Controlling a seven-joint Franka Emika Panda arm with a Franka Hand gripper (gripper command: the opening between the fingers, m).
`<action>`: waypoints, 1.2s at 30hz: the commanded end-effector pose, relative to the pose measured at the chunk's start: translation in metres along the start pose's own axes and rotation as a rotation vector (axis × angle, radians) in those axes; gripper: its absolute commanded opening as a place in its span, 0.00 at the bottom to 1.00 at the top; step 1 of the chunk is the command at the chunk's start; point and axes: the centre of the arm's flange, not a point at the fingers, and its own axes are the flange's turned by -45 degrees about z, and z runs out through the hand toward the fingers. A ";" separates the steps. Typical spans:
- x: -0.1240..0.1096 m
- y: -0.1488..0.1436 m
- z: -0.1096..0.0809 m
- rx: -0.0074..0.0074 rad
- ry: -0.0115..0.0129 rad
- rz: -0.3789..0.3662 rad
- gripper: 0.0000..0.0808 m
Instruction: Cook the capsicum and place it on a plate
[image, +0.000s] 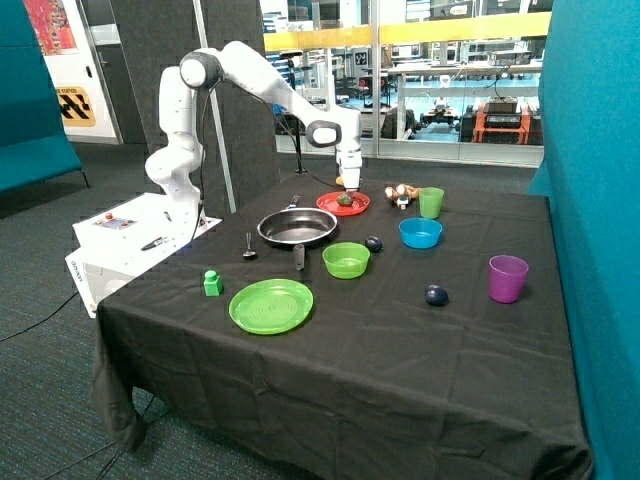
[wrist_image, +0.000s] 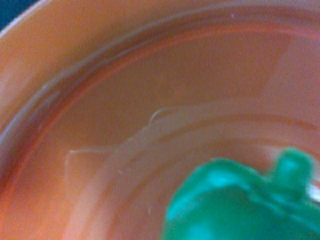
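The capsicum (image: 345, 200) is a small dark green toy vegetable lying on the red-orange plate (image: 326, 205) at the far side of the table. My gripper (image: 349, 186) hangs straight down, just above the capsicum and over the plate. In the wrist view the plate (wrist_image: 125, 100) fills the picture from very close, and the capsicum (wrist_image: 235, 200) with its stem shows at one corner.
A silver frying pan (image: 297, 228) sits right beside the plate, towards the table's front. Around it are a green bowl (image: 346, 260), a blue bowl (image: 420, 232), a green cup (image: 431, 202), a purple cup (image: 507, 278), a large green plate (image: 271, 305), a light green cube (image: 212, 283) and two dark blue balls (image: 373, 243).
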 end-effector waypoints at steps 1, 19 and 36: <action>-0.005 0.014 -0.024 0.0100 0.0008 -0.016 0.95; -0.024 0.048 -0.072 0.0100 0.0008 -0.017 0.85; -0.043 0.084 -0.073 0.0100 0.0007 0.013 0.83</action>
